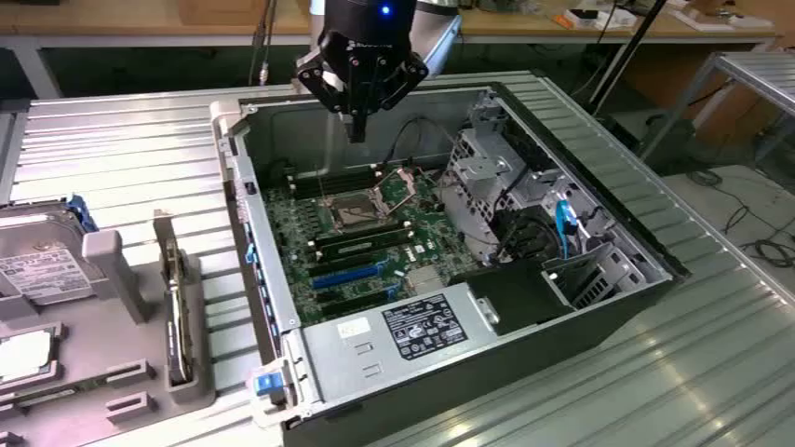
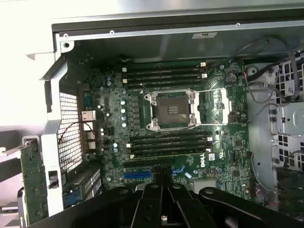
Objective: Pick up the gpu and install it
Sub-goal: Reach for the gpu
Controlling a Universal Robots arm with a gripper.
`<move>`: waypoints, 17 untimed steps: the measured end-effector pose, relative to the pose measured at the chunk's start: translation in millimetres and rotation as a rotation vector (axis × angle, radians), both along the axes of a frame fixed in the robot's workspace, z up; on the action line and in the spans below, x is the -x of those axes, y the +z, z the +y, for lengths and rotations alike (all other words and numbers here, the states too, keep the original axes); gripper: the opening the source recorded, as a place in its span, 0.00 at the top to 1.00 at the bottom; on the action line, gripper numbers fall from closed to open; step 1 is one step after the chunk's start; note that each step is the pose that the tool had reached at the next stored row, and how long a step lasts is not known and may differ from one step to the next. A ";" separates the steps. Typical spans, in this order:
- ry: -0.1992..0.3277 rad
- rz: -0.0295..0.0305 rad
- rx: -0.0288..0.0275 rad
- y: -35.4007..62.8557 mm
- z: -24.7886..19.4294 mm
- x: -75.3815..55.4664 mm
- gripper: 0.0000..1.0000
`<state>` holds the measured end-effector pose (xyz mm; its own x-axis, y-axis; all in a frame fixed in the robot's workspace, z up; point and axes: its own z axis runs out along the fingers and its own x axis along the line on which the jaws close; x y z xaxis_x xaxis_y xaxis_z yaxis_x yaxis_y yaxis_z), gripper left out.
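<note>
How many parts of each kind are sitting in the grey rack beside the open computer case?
Grey metal hard drive with white label: 1
Thin black expansion card standing on edge: 1
Processor: 1
Memory stick: 1
Total: 4

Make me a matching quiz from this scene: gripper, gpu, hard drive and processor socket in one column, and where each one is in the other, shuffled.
1 gripper
2 gpu
3 hard drive
4 processor socket

A lying flat at the exterior view's left edge
B on the motherboard, between memory slots
C above the open case, fingers shut
D on edge in the grey holder

Pairs: 1-C, 2-D, 3-A, 4-B
</note>
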<state>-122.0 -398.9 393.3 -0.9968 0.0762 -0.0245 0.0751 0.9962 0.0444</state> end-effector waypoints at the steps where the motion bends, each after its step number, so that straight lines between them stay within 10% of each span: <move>1: 0.000 0.0000 0.0001 0.0 0.0 0.0 0.89; 17: 0.000 0.0001 0.0001 0.1 -0.8 6.3 0.89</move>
